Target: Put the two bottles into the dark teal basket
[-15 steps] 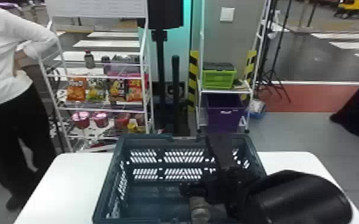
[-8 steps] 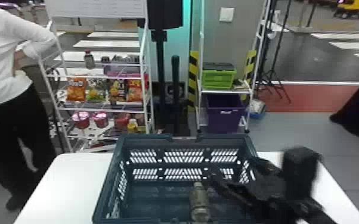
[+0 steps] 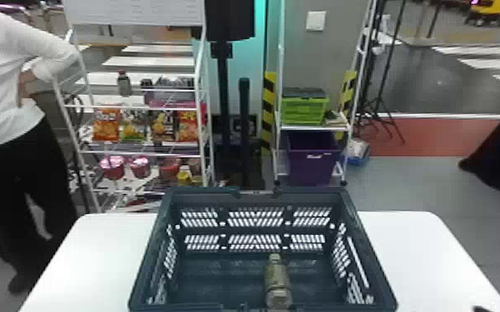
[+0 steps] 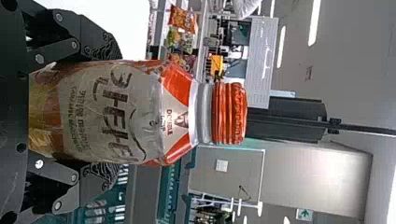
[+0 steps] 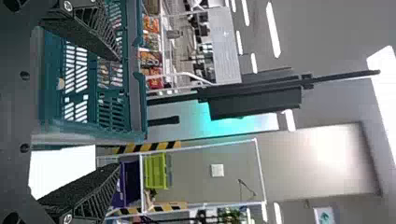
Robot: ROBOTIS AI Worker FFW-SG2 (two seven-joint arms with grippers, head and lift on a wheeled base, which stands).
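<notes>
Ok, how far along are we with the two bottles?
About halfway, I'd say. Done: one bottle lies in the basket, and the right pincer is open and empty. In hand: the orange-capped bottle, gripped by the left pincer. Left to do: get that one into the basket and release it.

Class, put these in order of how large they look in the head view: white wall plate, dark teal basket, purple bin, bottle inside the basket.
Largest to smallest:
dark teal basket
purple bin
bottle
white wall plate

Room in basket (image 3: 203, 193) beside bottle (image 3: 277, 279)
</notes>
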